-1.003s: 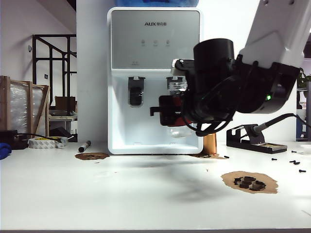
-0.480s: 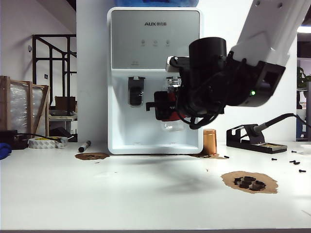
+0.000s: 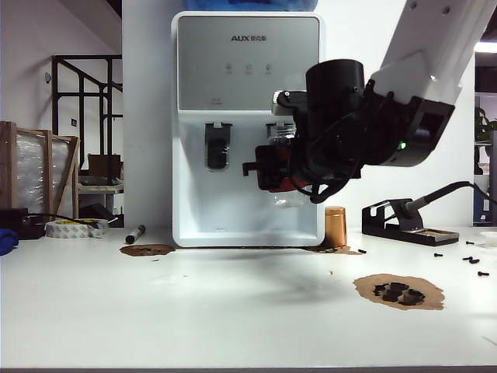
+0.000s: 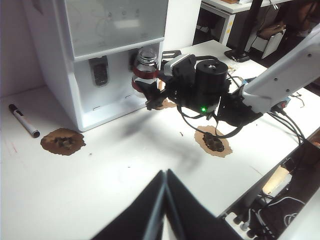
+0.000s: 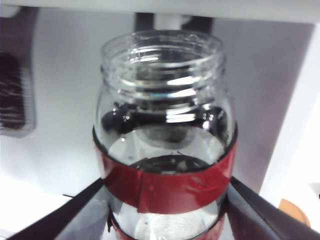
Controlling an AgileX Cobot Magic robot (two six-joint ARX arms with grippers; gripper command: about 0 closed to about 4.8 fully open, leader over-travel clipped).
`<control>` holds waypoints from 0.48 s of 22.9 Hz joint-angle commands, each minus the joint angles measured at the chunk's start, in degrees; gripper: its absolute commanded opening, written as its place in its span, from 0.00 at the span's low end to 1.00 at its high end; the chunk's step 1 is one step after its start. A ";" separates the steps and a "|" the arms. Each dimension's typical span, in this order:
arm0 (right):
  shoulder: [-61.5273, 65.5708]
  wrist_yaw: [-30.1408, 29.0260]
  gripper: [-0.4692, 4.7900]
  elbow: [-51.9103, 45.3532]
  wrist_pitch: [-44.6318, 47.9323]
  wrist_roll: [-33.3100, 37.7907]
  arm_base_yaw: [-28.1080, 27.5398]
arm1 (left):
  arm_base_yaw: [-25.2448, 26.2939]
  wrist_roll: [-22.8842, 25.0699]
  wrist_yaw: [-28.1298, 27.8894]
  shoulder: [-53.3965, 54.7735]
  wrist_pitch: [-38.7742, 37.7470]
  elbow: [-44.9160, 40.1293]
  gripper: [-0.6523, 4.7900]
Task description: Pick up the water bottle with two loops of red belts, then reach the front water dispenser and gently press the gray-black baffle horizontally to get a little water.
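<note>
The water bottle (image 5: 165, 125), clear glass with two red bands, is upright in my right gripper (image 5: 167, 200), whose fingers (image 5: 75, 212) are shut on its lower body. In the exterior view the right gripper (image 3: 272, 167) holds the water bottle (image 3: 283, 136) up in the tap bay of the white water dispenser (image 3: 248, 62), under the right-hand tap. The gray-black baffle (image 5: 200, 24) shows just behind the bottle's mouth; I cannot tell whether they touch. My left gripper (image 4: 165, 175) hangs shut above the table, well back from the water dispenser (image 4: 115, 20).
The matching left-hand paddle (image 3: 217, 148) is beside the bottle. A copper cylinder (image 3: 335, 226) stands at the dispenser's right foot, a soldering stand (image 3: 408, 221) further right. A marker (image 3: 135, 233) and tape roll (image 3: 74, 228) lie at the left. Brown patches (image 3: 398, 291) mark the table.
The right gripper has lifted the bottle slightly, swung it left, then a little back right under the right tap. The copper cylinder is now uncovered.
</note>
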 commanded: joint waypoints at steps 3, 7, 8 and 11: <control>0.13 -2.84 0.08 0.55 1.25 0.00 -1.03 | 0.04 1.86 0.44 0.04 0.50 -1.27 0.11; 1.09 -4.87 0.08 1.84 1.05 0.09 -1.33 | 0.04 1.86 0.42 0.04 0.85 -4.00 0.11; 1.16 -4.90 0.08 2.14 1.03 0.02 -1.36 | 0.04 1.86 0.42 0.04 1.09 -4.68 0.11; 1.16 -4.94 0.08 3.17 0.72 -0.04 -1.36 | 0.04 1.86 0.42 0.04 2.47 -5.84 0.11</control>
